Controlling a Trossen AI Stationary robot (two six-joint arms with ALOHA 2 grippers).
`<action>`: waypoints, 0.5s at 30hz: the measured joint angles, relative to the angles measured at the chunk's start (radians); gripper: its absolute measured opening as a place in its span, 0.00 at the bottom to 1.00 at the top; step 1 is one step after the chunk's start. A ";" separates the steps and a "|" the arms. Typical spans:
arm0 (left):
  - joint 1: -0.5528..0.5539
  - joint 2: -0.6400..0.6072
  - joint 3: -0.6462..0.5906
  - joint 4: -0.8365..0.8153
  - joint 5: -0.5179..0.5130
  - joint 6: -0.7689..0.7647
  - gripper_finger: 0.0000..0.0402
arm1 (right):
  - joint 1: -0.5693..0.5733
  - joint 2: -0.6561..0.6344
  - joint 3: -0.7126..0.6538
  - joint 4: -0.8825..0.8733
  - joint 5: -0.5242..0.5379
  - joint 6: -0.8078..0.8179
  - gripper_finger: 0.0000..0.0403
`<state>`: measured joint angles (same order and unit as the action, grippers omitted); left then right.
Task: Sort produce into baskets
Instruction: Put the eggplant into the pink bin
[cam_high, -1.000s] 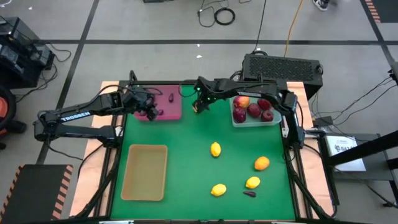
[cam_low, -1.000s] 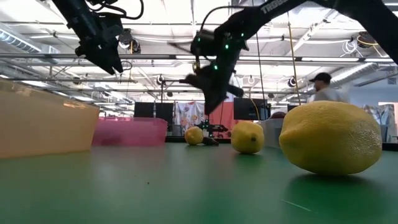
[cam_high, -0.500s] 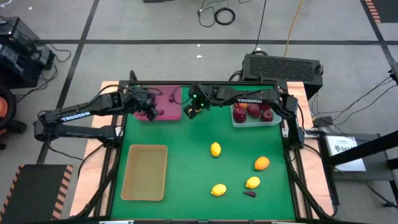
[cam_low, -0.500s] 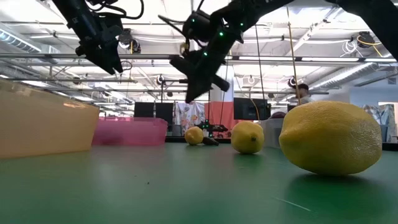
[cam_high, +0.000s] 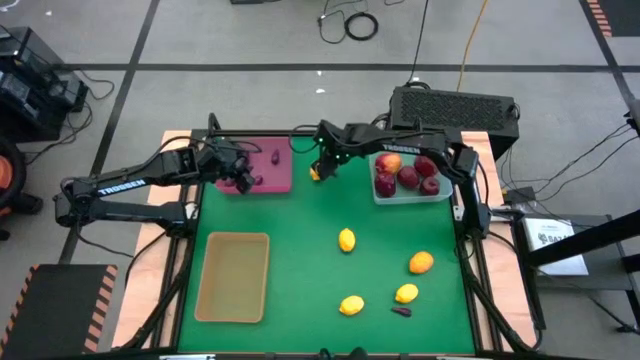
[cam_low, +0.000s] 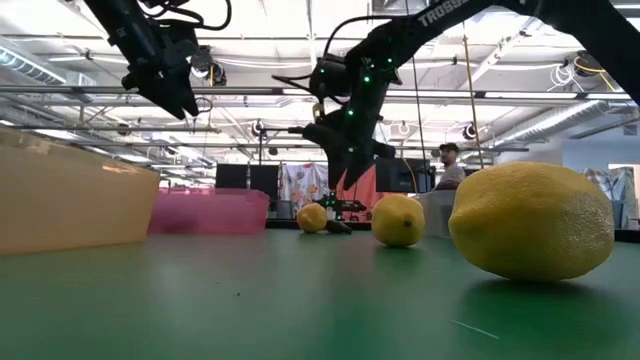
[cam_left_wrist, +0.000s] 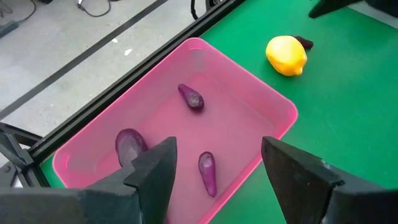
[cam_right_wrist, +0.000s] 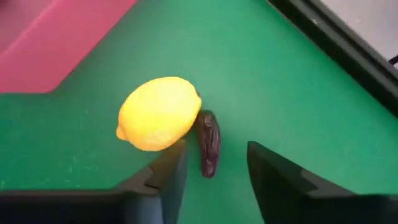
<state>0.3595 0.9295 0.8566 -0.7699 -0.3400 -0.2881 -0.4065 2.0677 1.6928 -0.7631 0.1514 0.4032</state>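
Note:
My right gripper (cam_right_wrist: 214, 180) hangs open over the table's far middle, between the maroon basket (cam_high: 265, 165) and the clear basket (cam_high: 410, 190) of red apples. Below it a lemon (cam_right_wrist: 158, 113) and a dark purple vegetable (cam_right_wrist: 207, 143) lie side by side on the green mat. The vegetable shows just ahead of the gap between the fingers. My left gripper (cam_left_wrist: 214, 180) hovers open over the maroon basket (cam_left_wrist: 261, 99), where four purple vegetables (cam_left_wrist: 191, 98) lie. The tan basket (cam_high: 233, 277) stands at the near left.
Loose on the mat's right half are a lemon (cam_high: 346, 240), an orange fruit (cam_high: 421, 262), two more lemons (cam_high: 351, 305) and a purple vegetable (cam_high: 400, 311) near the front. The low view is partly filled by a close lemon (cam_low: 530, 220).
My right gripper swung toward the maroon basket and then came back toward the right, over the lemon and the purple vegetable. Its fingers now stand apart. The lemon and the vegetable have stayed on the mat.

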 joint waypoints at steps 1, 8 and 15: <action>0.000 0.000 0.000 0.000 0.002 -0.010 0.60 | 0.000 0.007 0.000 0.000 0.000 0.001 0.41; 0.000 0.000 0.000 -0.006 0.009 -0.043 0.60 | -0.006 0.057 0.000 -0.045 -0.031 -0.015 0.55; 0.000 0.000 0.000 -0.005 0.009 -0.046 0.60 | -0.020 0.089 0.000 -0.054 -0.075 -0.035 0.60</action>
<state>0.3595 0.9295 0.8566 -0.7751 -0.3309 -0.3344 -0.4267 2.1566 1.6928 -0.8174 0.0763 0.3686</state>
